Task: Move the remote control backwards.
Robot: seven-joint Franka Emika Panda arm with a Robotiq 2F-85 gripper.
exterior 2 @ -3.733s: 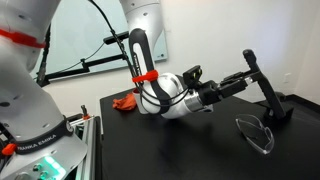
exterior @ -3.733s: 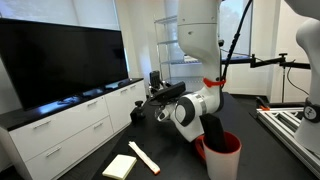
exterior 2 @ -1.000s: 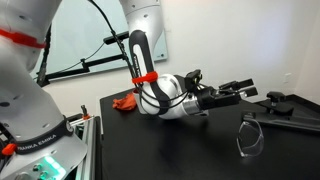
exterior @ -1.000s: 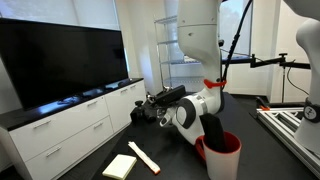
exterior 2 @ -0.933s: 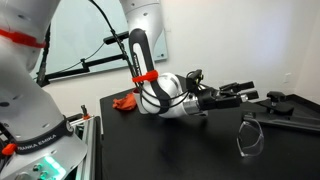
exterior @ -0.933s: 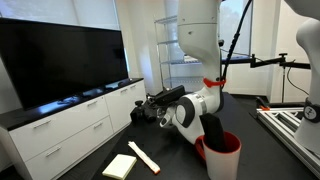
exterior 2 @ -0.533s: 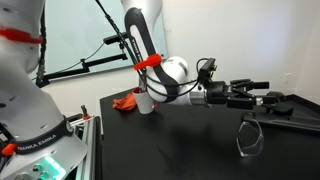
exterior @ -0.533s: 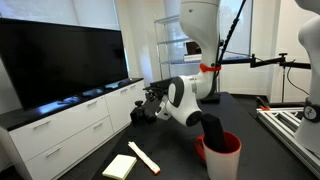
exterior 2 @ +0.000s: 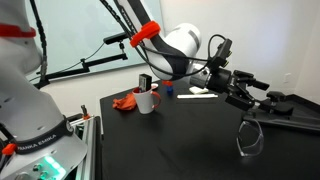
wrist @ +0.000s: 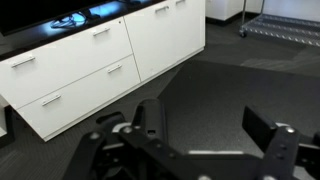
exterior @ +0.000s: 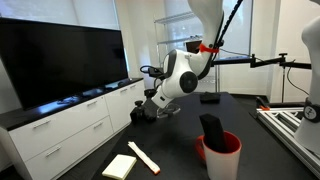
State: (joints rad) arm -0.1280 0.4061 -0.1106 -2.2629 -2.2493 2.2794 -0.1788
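In an exterior view the remote control (exterior 2: 288,106) lies flat on the black table (exterior 2: 180,140) at the three o'clock edge of the picture, a long dark bar. The gripper (exterior 2: 250,92) hangs above the table at about ten o'clock from the remote, toward its near end; whether it touches cannot be told. The wrist view shows the gripper (wrist: 200,140) spread wide, its fingers (wrist: 143,125) standing well apart with nothing between them, and a white drawer cabinet (wrist: 80,70) toward eleven o'clock past them. Clear goggles (exterior 2: 250,136) rest on the table at six o'clock from the gripper. Far off at nine o'clock stands a white mug (exterior 2: 146,101) with a dark thing in it, and a red cloth (exterior 2: 125,101) lies touching its nine o'clock side.
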